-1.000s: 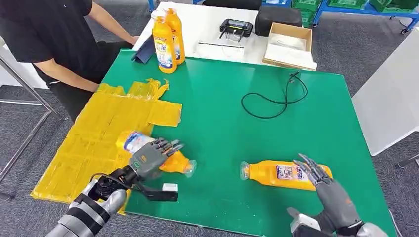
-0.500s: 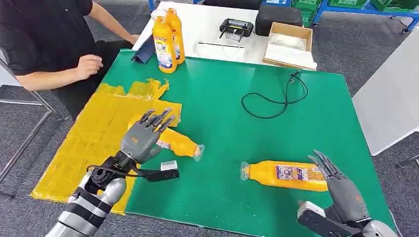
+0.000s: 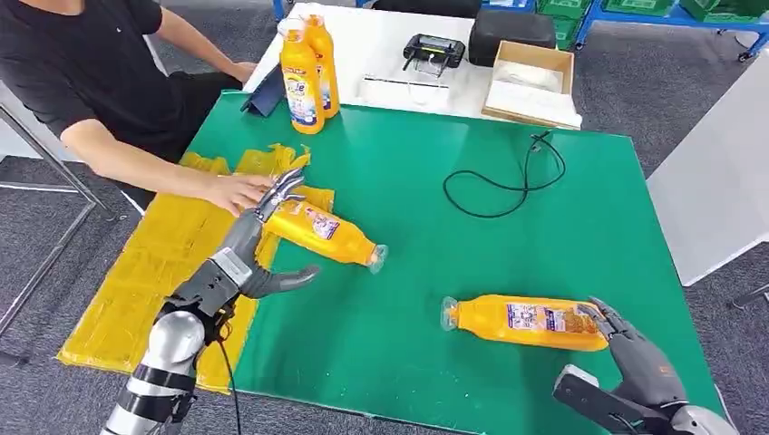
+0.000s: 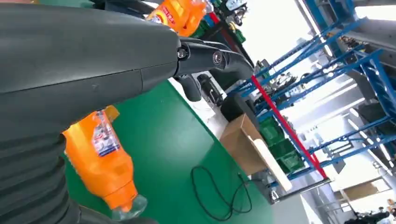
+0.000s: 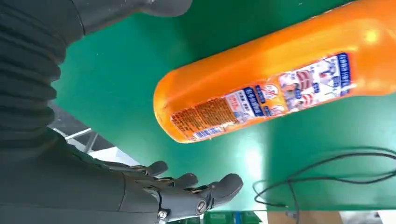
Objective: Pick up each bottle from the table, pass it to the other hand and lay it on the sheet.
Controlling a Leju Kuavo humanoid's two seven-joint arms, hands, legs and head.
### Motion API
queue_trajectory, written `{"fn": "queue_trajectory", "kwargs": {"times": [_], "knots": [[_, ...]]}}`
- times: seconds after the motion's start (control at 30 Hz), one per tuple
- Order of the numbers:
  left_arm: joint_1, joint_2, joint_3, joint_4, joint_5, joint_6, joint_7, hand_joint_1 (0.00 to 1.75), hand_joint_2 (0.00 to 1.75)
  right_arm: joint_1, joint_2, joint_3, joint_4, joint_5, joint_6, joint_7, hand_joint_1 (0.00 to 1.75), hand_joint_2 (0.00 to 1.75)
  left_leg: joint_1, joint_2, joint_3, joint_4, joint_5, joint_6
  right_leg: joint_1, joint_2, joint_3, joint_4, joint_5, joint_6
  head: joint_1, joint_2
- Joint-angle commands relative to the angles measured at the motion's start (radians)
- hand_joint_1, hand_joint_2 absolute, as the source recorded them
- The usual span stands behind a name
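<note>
Right hand [image 3: 639, 362] at the near right corner of the green table [image 3: 472, 227]: fingers [image 5: 187, 186] apart and stretched out, holding nothing. A bottle [image 3: 526, 322] lies on its side on the table just beyond the fingertips, base end toward the hand, cap end pointing toward table centre; in the head view the fingertips reach the base, contact cannot be confirmed, and the right wrist view shows a gap of green between fingers and bottle. Left hand [image 3: 245, 258] is raised over the near left part of the table, fingers extended and spread, thumb stuck out apart toward table centre. A second bottle [image 3: 322, 233] lies tilted against the fingertips, base end by the tips, clear cap end pointing toward table centre; no fingers wrapped round it, so not gripped. A person's hand [image 3: 234, 192] reaches in from the left, touching the same bottle's base end beside the robot's fingertips. Yellow sheet [image 3: 154, 263] covers the table's left edge, under that hand. Further off: black cable [image 3: 503, 181] looped on the green top. Far end: two upright bottles [image 3: 306, 68] at the edge of a white table, cardboard box [image 3: 533, 83] to the right.
</note>
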Motion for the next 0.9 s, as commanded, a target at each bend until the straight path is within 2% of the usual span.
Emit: {"fn": "queue_trajectory", "kwargs": {"times": [0.03,0.23,0.33,0.43,0.53,0.7,0.8,0.9], "knots": [[0.004,-0.018,0.036,-0.001,0.101,-0.059,0.012,0.00,0.00,-0.039,0.000,0.012,0.086,0.017,0.007,0.014,0.00,1.75,0.000,0.001,0.003,-0.001,-0.001,-0.001,-0.001,0.004,0.003,0.000,-0.001,-0.001,0.000,0.000],[0.026,-0.028,-0.001,-0.056,0.165,-0.081,0.007,0.00,0.00,-0.167,-0.001,0.066,0.168,0.079,0.019,0.029,0.00,1.75,0.000,0.005,0.004,0.000,-0.001,-0.001,-0.001,0.009,0.003,0.000,0.000,-0.002,0.000,0.000],[0.014,-0.010,-0.008,-0.063,0.221,-0.096,0.024,0.00,0.00,-0.279,-0.007,0.096,0.217,0.097,0.039,0.049,0.00,1.75,0.000,0.005,0.001,0.000,0.000,-0.001,0.000,0.007,0.000,0.000,0.001,-0.001,0.000,0.000],[0.011,0.004,-0.009,-0.074,0.242,-0.112,0.020,0.00,0.00,-0.342,-0.020,0.119,0.254,0.099,0.072,0.062,0.00,1.75,0.000,0.007,0.002,0.000,0.000,-0.001,-0.001,0.010,0.000,0.001,0.002,-0.001,0.000,0.000],[-0.002,0.006,-0.018,-0.072,0.248,-0.120,0.020,0.00,0.00,-0.395,-0.017,0.149,0.305,0.105,0.082,0.065,0.00,1.75,0.000,0.004,0.002,0.000,0.001,0.000,0.000,0.006,0.001,0.000,0.002,0.000,0.000,0.000],[-0.043,0.002,-0.035,-0.030,0.272,-0.134,0.027,0.00,0.00,-0.573,0.017,0.272,0.471,0.161,0.129,0.109,0.00,1.75,0.000,0.007,0.003,0.000,0.002,0.001,0.000,0.009,0.001,0.001,0.003,0.000,0.001,0.000],[-0.046,0.003,-0.040,-0.023,0.273,-0.135,0.023,0.00,0.00,-0.607,0.037,0.308,0.531,0.169,0.133,0.114,0.00,1.75,-0.001,0.008,0.004,-0.001,0.002,0.000,-0.001,0.011,0.002,0.001,0.003,0.000,0.001,0.000],[-0.059,0.006,-0.046,-0.009,0.287,-0.144,0.017,0.00,0.00,-0.634,0.022,0.360,0.584,0.155,0.148,0.110,0.00,1.75,0.000,0.002,0.002,0.000,0.003,0.000,0.000,0.004,0.002,0.000,0.002,0.001,0.001,0.000]]}}
